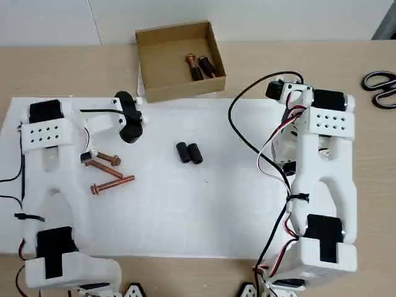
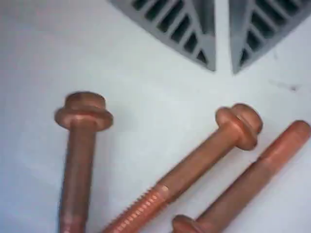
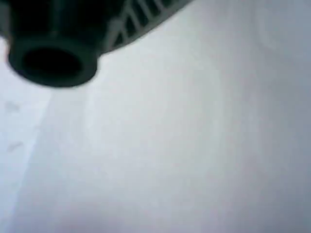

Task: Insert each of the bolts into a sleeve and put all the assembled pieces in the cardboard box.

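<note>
Stock, left to right.

- Left gripper (image 2: 222, 64): fingertips a narrow gap apart, empty, hanging just above the bolt heads.
- Three loose bolts (image 1: 112, 184): on the white mat (image 1: 204, 216), near one another, none sleeved yet.
- Cardboard box (image 1: 182, 88): off the mat's far edge, with two assembled pieces (image 1: 198, 67) inside. We count two of five done.
- Two loose sleeves (image 1: 189, 152): mid-mat, side by side and touching.
- Right gripper (image 3: 97, 29): appears closed on a black sleeve (image 3: 51, 65), held clear of the mat (its second finger is hidden).
- Black cable (image 1: 247, 145): loops over the mat by the right arm, a possible snag.
- Scissors (image 1: 378, 86): far right on the table, well apart.
</note>
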